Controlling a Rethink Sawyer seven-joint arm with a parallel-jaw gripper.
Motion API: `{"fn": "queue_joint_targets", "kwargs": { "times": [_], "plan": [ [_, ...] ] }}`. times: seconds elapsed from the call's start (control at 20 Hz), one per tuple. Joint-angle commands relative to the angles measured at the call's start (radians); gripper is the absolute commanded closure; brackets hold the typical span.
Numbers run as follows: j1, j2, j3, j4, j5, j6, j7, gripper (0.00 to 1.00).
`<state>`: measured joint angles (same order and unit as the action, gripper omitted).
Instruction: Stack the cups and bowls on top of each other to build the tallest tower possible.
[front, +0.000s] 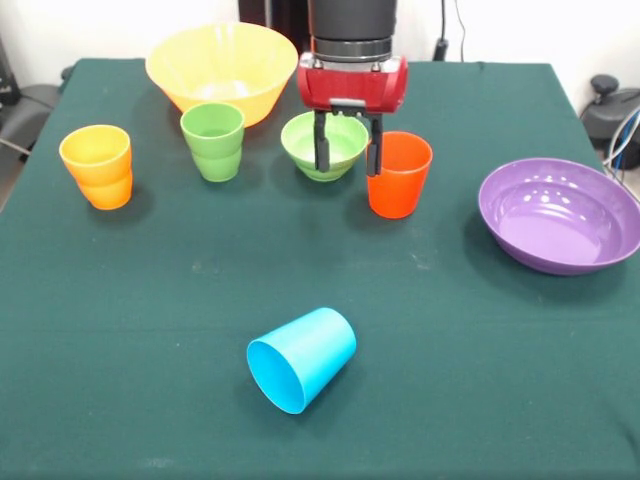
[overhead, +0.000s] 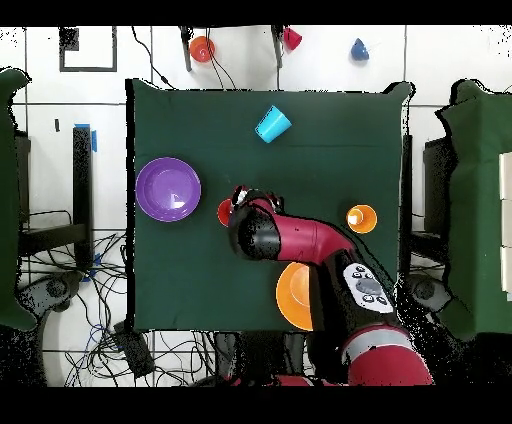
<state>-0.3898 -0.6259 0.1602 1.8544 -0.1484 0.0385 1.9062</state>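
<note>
Your claw (front: 347, 152) hangs with its fingers spread and nothing held, between the light green bowl (front: 324, 145) just behind it and the orange cup (front: 399, 174), whose rim sits against one finger. No tower exists yet; you look to be at the first pick, probably that orange cup. Next you would need to centre the fingers over its rim, lower and close. The blue cup (front: 301, 358) lies tipped, well in front of the claw. No labels or writing are readable.
</note>
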Motion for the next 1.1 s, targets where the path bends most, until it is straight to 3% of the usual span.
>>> {"fn": "queue_joint_targets", "kwargs": {
  "times": [0.05,0.3,0.55,0.9,1.1],
  "plan": [
    [-0.026,-0.001,0.036,0.053,-0.066,0.096,0.028,0.0],
    [-0.056,-0.024,0.061,0.067,-0.059,0.17,-0.004,0.0],
    [-0.032,0.031,0.035,0.053,-0.101,0.047,0.023,0.0],
    [-0.016,0.021,0.02,0.038,-0.141,0.009,0.034,0.0],
    [0.025,0.003,-0.022,0.025,-0.153,0.004,0.049,0.0]
  ]
}}
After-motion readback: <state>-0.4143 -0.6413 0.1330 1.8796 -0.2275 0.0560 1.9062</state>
